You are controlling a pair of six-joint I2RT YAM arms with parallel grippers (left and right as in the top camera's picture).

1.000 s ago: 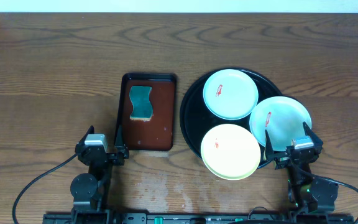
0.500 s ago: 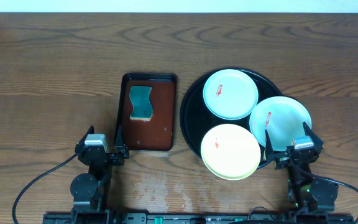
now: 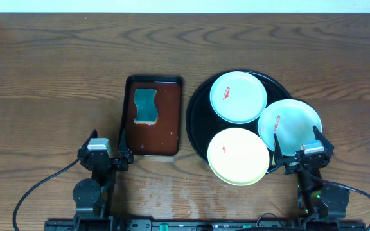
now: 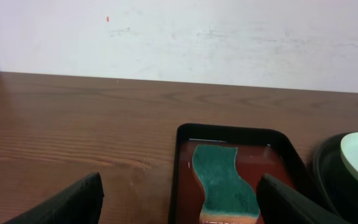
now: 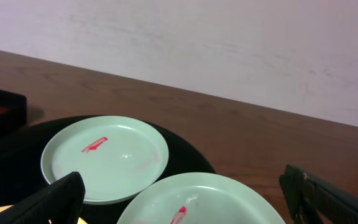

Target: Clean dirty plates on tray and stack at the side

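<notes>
Three plates lie on the round black tray [image 3: 198, 115]. One mint-blue plate [image 3: 237, 96] is at the back, a second mint-blue plate [image 3: 290, 124] at the right, and a pale yellow plate [image 3: 237, 156] at the front. Each has a small red smear. In the right wrist view the back plate [image 5: 104, 158] and the right plate [image 5: 207, 200] show on the tray [image 5: 11, 162]. My right gripper [image 3: 299, 145] is open and empty at the near edge of the right plate. My left gripper [image 3: 105, 149] is open and empty, near the table's front edge.
A brown rectangular tray with a black rim [image 3: 166, 122] lies left of the round tray and holds a teal sponge [image 3: 146, 106]. It shows in the left wrist view [image 4: 278, 155] with the sponge [image 4: 222, 183]. A white wall runs behind the table.
</notes>
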